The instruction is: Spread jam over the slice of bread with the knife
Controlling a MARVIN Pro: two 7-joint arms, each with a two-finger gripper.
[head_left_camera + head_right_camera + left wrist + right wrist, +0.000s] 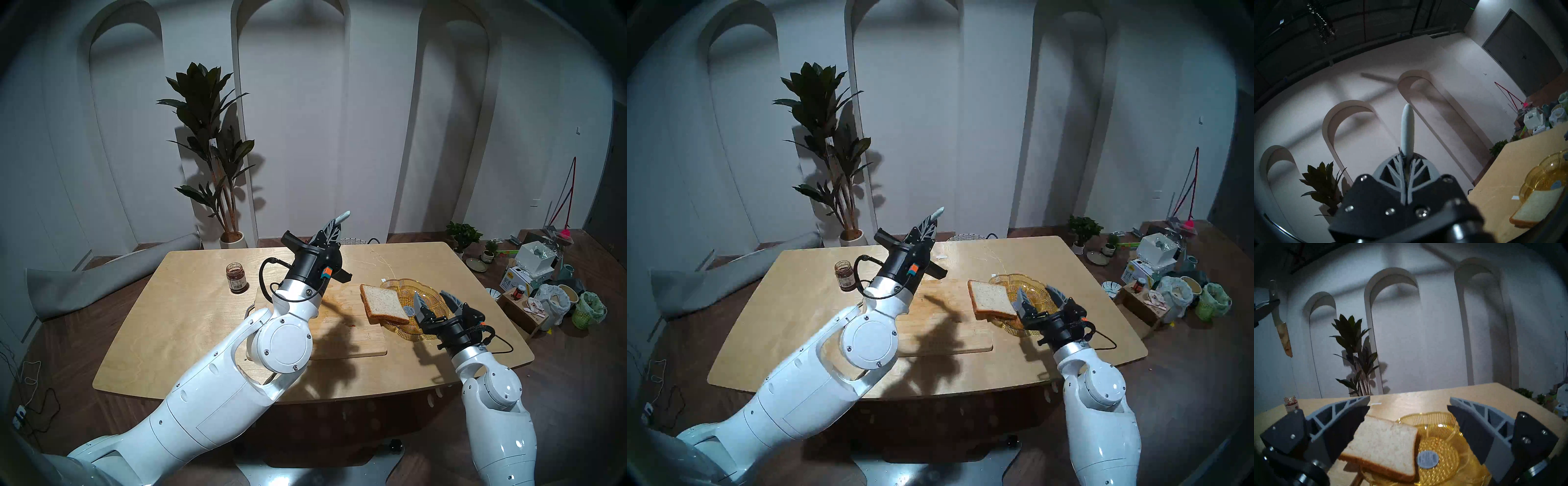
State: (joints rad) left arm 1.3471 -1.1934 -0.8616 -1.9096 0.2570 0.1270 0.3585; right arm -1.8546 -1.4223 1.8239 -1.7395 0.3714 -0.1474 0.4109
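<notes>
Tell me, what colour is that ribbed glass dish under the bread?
Amber yellow. The dish shows best in the right wrist view, with the bread lying across its rim.

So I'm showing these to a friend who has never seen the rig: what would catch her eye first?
Probably the left gripper, raised above the table and shut on the knife, whose smeared blade hangs down. Next, the slice of bread lying half on the amber glass dish and half over the cutting board, with the right gripper open just in front of it. The jam jar stands open at the table's left.
</notes>
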